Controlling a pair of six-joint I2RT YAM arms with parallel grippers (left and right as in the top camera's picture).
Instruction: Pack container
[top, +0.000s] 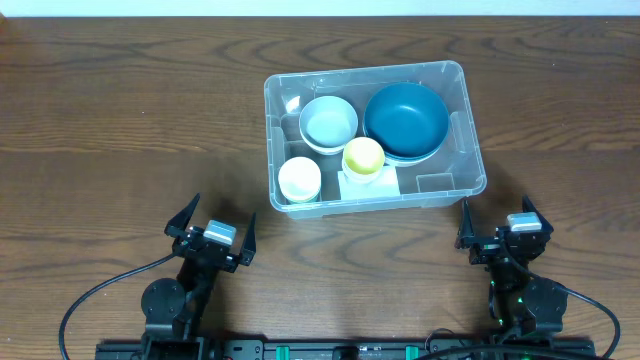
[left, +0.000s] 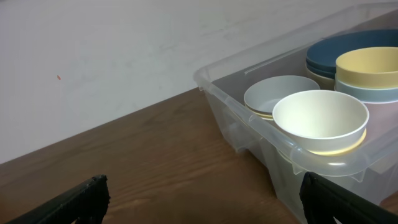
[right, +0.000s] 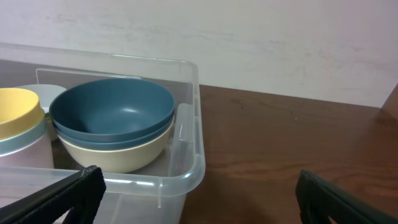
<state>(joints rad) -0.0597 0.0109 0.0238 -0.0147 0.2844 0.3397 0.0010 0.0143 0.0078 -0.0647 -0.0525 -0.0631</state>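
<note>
Black L tool (top: 217, 226), R tool (top: 497, 216) raised, jaws wide, near container (top: 430, 180)

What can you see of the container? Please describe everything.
The container is a clear plastic rectangular bin with rounded corners and a rim, no lid on it. It stands upright on the wooden table, slightly turned. Inside are a dark blue bowl, a pale blue bowl, a white bowl and a yellow bowl.
</note>
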